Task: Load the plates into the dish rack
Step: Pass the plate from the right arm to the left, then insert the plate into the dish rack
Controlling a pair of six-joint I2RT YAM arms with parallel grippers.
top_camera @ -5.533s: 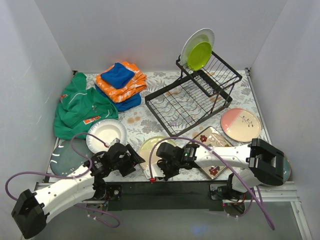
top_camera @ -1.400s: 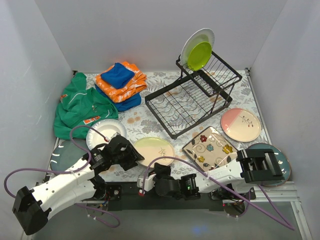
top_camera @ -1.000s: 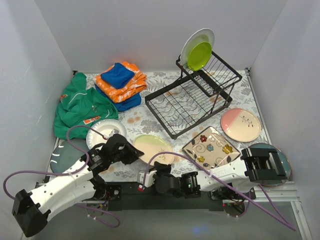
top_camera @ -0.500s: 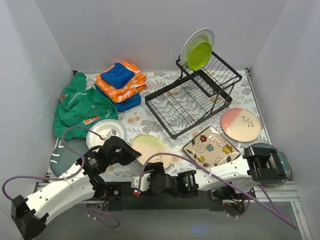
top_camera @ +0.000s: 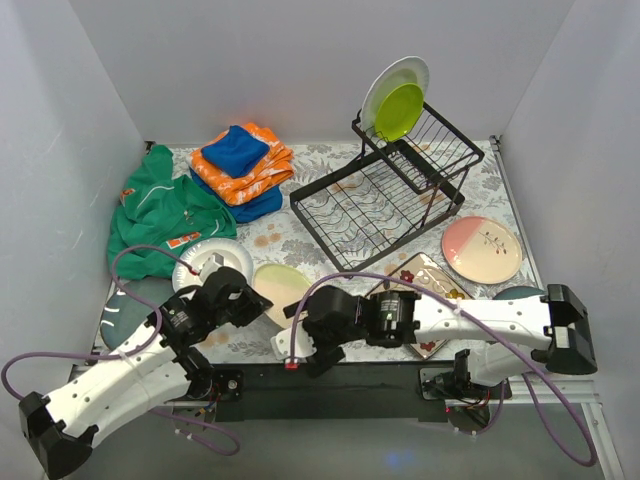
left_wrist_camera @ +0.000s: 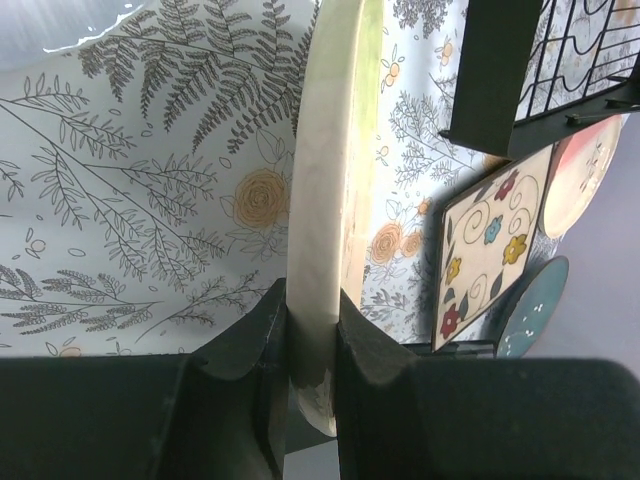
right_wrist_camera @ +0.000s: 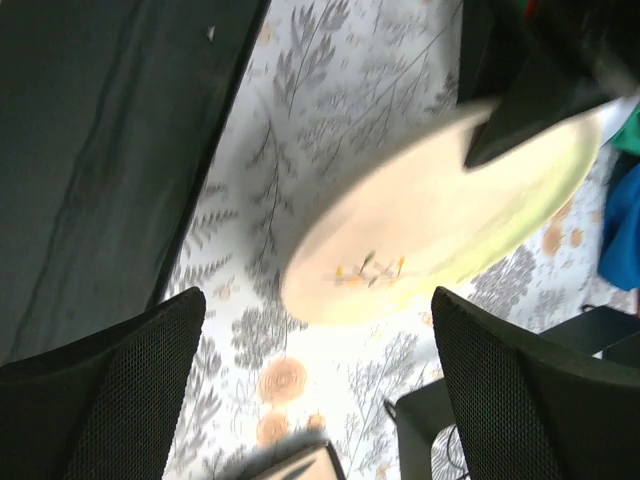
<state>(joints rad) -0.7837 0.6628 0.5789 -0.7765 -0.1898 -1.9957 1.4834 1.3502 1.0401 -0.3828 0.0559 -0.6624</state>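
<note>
My left gripper point(top_camera: 250, 300) is shut on the rim of the cream-green floral plate point(top_camera: 274, 288), held tilted above the cloth. In the left wrist view that plate point(left_wrist_camera: 328, 190) stands edge-on between my fingers point(left_wrist_camera: 262, 335). My right gripper point(top_camera: 297, 345) is open just near of it, and the plate point(right_wrist_camera: 440, 215) hangs beyond its spread fingers point(right_wrist_camera: 125, 385). The black dish rack point(top_camera: 385, 200) holds a white plate point(top_camera: 392, 78) and a lime plate point(top_camera: 400, 112) in its raised section. On the table lie a white plate point(top_camera: 203, 263), a pink-and-cream plate point(top_camera: 482, 250), a square flowered plate point(top_camera: 432, 283) and a teal plate point(top_camera: 122, 318).
A green garment point(top_camera: 160, 215) lies at the left. Folded orange and blue cloths point(top_camera: 240, 165) sit at the back left. Another teal plate point(top_camera: 512, 293) is mostly hidden behind my right arm. White walls close in the table on three sides.
My right gripper has opened and swung up over the table. The left gripper, now shut on the floral plate, has drawn it left and tilted it up.
</note>
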